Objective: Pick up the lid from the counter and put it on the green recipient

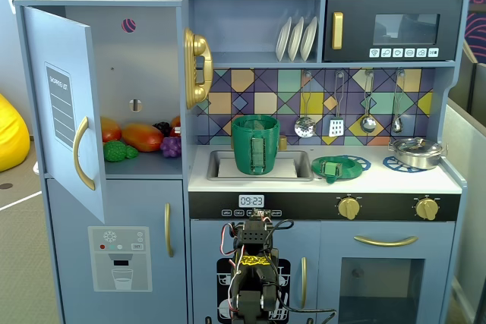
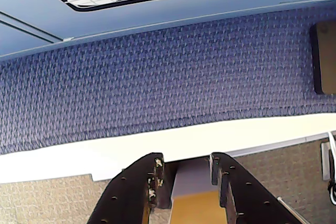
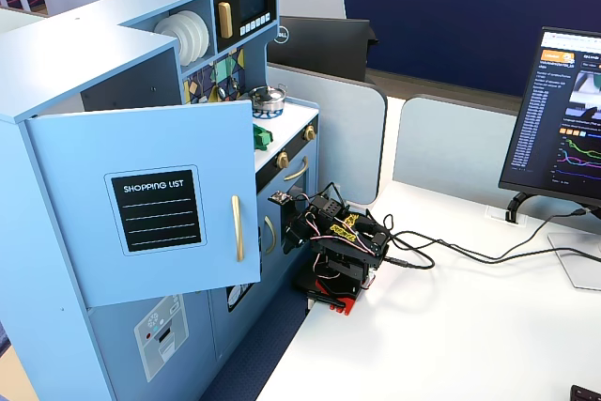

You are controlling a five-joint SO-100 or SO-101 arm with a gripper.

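Observation:
The green lid [image 1: 336, 166] lies flat on the counter, on the left blue burner ring, right of the sink. The green recipient [image 1: 256, 144] stands upright in the sink, open at the top, its ribbed handle facing front. My arm [image 1: 250, 263] is folded low in front of the kitchen's lower doors, far below both. It rests on the white table in a fixed view [image 3: 338, 246]. In the wrist view my gripper [image 2: 186, 157] is partly open and empty, pointing at blue carpet. A green bit of the lid [image 3: 261, 136] shows past the fridge door, which hides the recipient.
A silver pot [image 1: 416, 152] sits on the right burner. The fridge door [image 1: 64, 108] stands open at the left, with toy food [image 1: 140, 138] inside. Utensils [image 1: 336, 123] hang above the counter. A monitor [image 3: 568, 119] and cables [image 3: 470, 251] are on the table.

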